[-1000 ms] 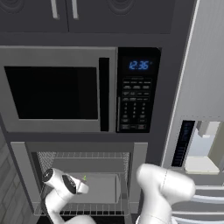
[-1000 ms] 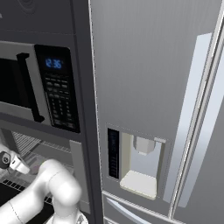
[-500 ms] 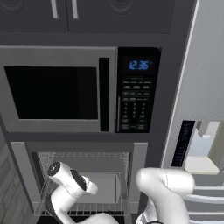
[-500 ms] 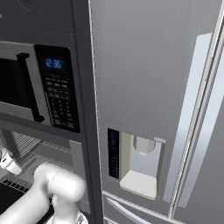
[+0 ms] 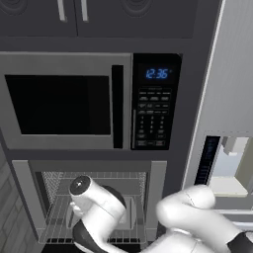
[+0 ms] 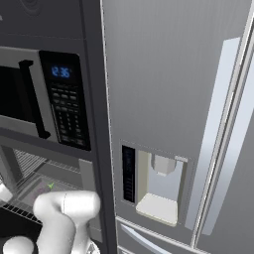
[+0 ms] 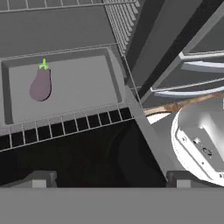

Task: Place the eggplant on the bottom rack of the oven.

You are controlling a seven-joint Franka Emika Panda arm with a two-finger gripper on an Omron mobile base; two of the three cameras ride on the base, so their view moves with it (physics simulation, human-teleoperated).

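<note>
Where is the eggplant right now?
In the hand view the eggplant lies at the upper left on a flat grey tray that sits on a wire rack inside the oven.

Rendered kitchen: built-in microwave (image 5: 69,104) above a wall oven (image 5: 94,207), beside a steel refrigerator (image 6: 188,99) with dispenser (image 6: 156,186).

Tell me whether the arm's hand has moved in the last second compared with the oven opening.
Yes. In the left base view the wrist has swung from the oven's lower left corner rightward and up toward the middle of the opening, and the gripper is open.
</note>
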